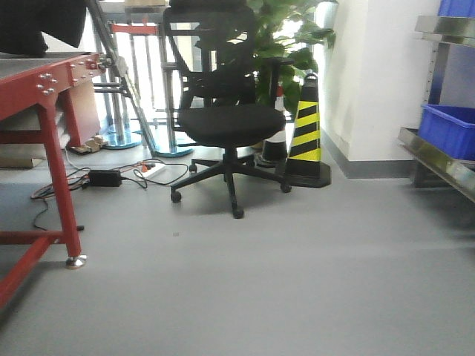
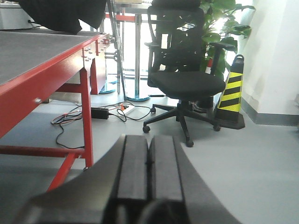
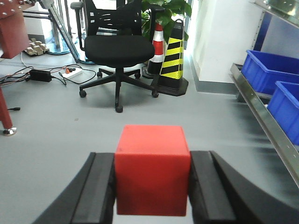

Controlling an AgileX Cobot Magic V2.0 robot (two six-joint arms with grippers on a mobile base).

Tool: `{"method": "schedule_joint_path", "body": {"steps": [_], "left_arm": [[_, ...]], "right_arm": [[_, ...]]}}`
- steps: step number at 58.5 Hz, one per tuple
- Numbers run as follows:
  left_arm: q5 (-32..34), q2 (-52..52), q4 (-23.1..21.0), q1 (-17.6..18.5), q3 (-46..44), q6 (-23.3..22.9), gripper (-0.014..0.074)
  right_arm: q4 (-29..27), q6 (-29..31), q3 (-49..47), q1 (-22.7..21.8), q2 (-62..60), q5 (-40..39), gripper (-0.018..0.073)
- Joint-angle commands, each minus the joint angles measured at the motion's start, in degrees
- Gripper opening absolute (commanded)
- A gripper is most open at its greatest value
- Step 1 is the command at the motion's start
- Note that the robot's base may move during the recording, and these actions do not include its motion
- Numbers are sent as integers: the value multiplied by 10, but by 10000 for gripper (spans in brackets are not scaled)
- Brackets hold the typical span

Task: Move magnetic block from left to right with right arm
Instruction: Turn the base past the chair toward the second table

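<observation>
With the red worktop (image 2: 28, 51) sitting off to the left and the left fingers (image 2: 133, 168) pressed together empty, you are holding the magnetic block (image 3: 152, 168) clamped squarely between the right fingers (image 3: 98, 186), aiming for a level, slow traverse rightward.

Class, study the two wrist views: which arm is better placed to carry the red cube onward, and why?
Right. The right end effector holds the magnetic block clamped. The left end effector is shut on nothing, and no cube shows in its view.
</observation>
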State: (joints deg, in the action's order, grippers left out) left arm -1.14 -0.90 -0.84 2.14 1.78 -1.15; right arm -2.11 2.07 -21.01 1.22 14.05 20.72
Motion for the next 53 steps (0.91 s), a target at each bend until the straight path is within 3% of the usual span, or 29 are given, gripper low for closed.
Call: {"method": "schedule_joint_path", "body": {"steps": [1,53], "left_arm": [[47,-4,-4,3,6,-1,-117],[47,-4,-4,3,6,-1,-117]], "right_arm": [[2,4,-17,-4,6,-51,387],[1,4,-17,-4,6,-51,387]]}}
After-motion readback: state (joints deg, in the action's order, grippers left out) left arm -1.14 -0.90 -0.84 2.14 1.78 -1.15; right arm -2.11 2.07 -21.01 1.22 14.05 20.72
